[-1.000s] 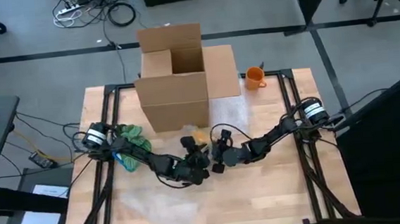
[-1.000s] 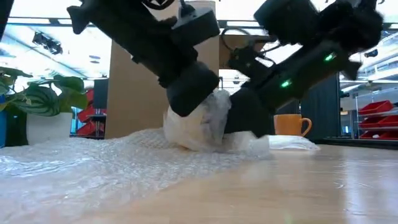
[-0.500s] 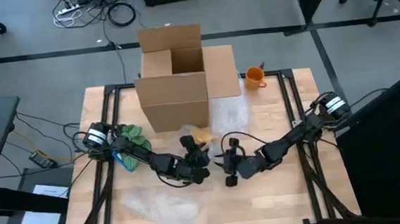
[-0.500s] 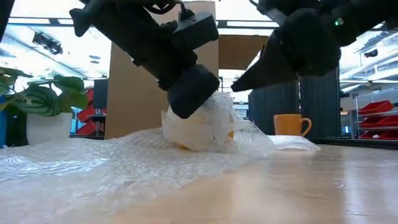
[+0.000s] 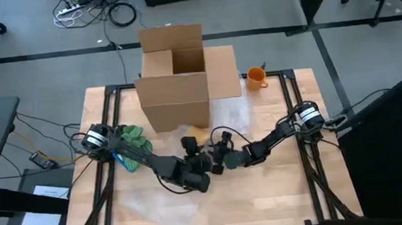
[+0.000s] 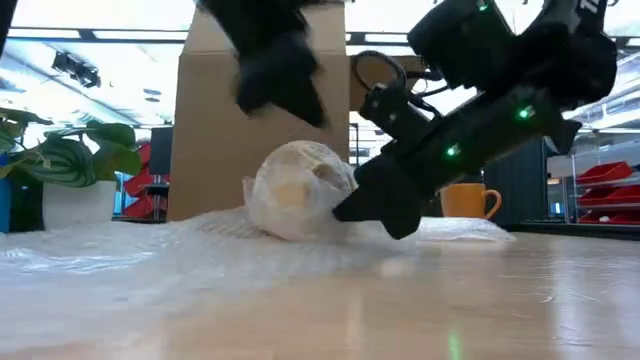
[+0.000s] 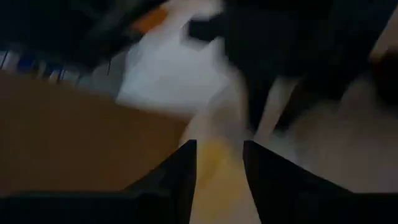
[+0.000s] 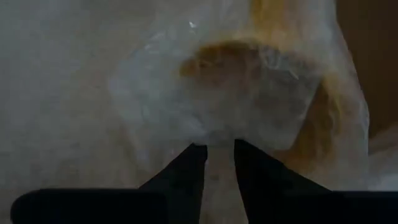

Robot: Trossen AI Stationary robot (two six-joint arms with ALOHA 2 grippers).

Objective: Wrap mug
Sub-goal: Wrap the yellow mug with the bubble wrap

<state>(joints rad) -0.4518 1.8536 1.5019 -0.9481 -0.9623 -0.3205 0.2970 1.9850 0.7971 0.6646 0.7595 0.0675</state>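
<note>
- Wrapped mug (image 6: 295, 190): lies in bubble wrap (image 6: 130, 255), directly ahead of the right gripper (image 8: 219, 148), whose jaws are narrowly parted at the bundle's edge.
- Left gripper (image 7: 219, 149): raised above the bundle, a narrow gap seen between its jaws.
- Cardboard box (image 5: 174, 79): behind both grippers.
- Orange mug (image 5: 256, 77): well apart.
- No writing legible.

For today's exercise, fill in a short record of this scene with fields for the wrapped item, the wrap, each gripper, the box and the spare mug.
wrapped item: yellowish mug bundled in bubble wrap, lying on the table
wrap: bubble wrap sheet spread over the wooden table
left gripper: left gripper lifted just above the bundle, fingers a little apart, holding nothing
right gripper: right gripper low at the bundle's side, fingertips nearly closed against the wrap
box: open cardboard box at the table's far edge
spare mug: orange mug unwrapped, beside the box
</note>
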